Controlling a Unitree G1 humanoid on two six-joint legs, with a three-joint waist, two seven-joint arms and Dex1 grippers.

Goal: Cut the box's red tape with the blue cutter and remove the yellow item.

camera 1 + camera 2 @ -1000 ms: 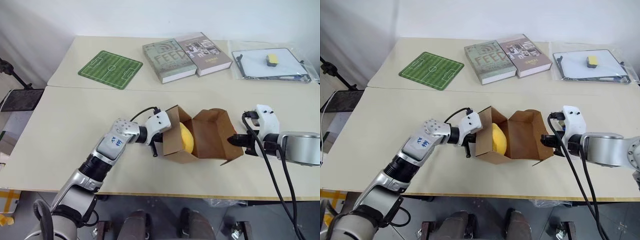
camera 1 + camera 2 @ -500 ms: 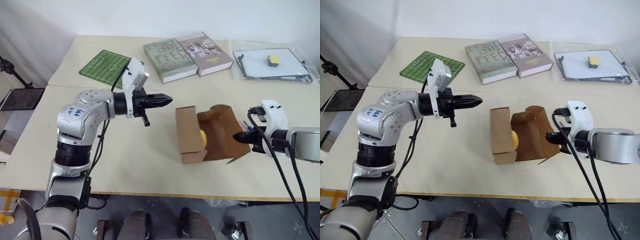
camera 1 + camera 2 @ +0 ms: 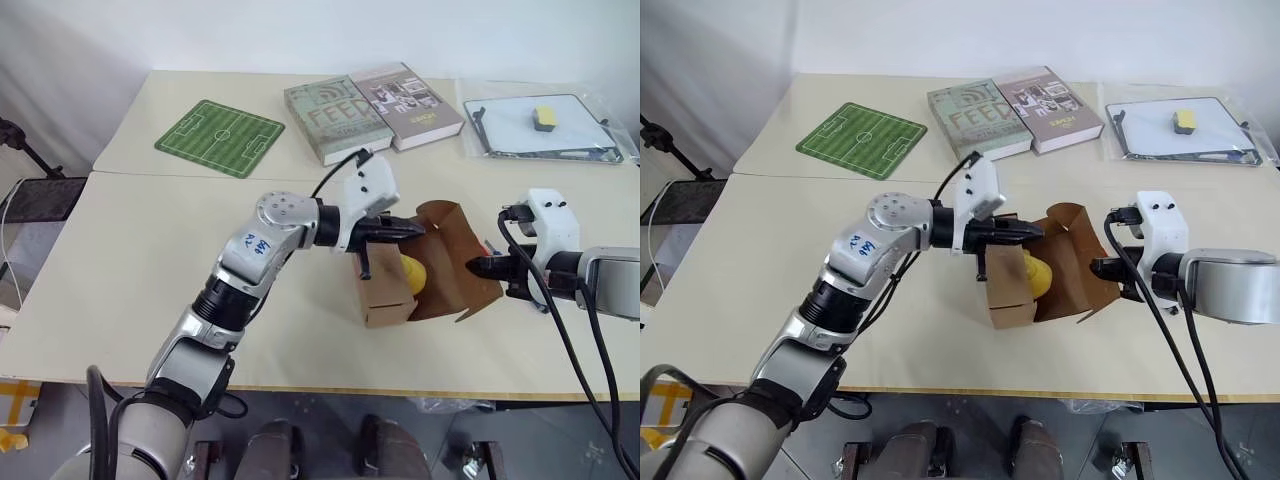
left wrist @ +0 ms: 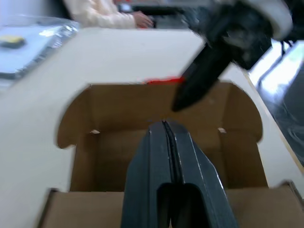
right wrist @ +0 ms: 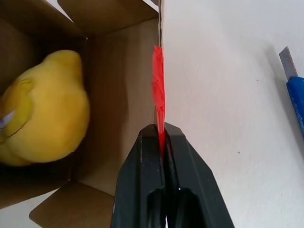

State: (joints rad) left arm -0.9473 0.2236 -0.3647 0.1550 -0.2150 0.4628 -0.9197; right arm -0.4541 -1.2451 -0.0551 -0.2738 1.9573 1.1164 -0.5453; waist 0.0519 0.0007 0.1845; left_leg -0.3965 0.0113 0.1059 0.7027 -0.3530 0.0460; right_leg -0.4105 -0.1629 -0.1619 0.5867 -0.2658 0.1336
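**Open carton, soft yellow item inside, both grippers closed**

Taking the box as the landmark and working from the near table edge outward: the box lies open on the cream table, near the front edge, its mouth turned up and toward the right arm. It is plain brown corrugated cardboard, matte, with thin folding flaps that look light and easily bent; a firm pull on one flap would likely slide the whole carton unless it is braced.

On the box's right side, the right gripper is pinched tight on the edge of a flap, just where the red tape runs along it, glossy and wrinkled. Beside the box on that same side lies the blue cutter, slim, with a bare metal blade tip showing.

Inside the box sits the yellow item, rounded, smooth-skinned and plump, resting against the inner wall. It looks light and somewhat squashy, possibly slippery; I would take it across its broad middle with moderate pressure.

At the box's left, the left gripper has its fingers pressed together, empty, its tip at the box's mouth just above the yellow item.

Beyond the box, well apart, lie two hardcover books, a green football-pitch mat and a whiteboard in clear plastic.
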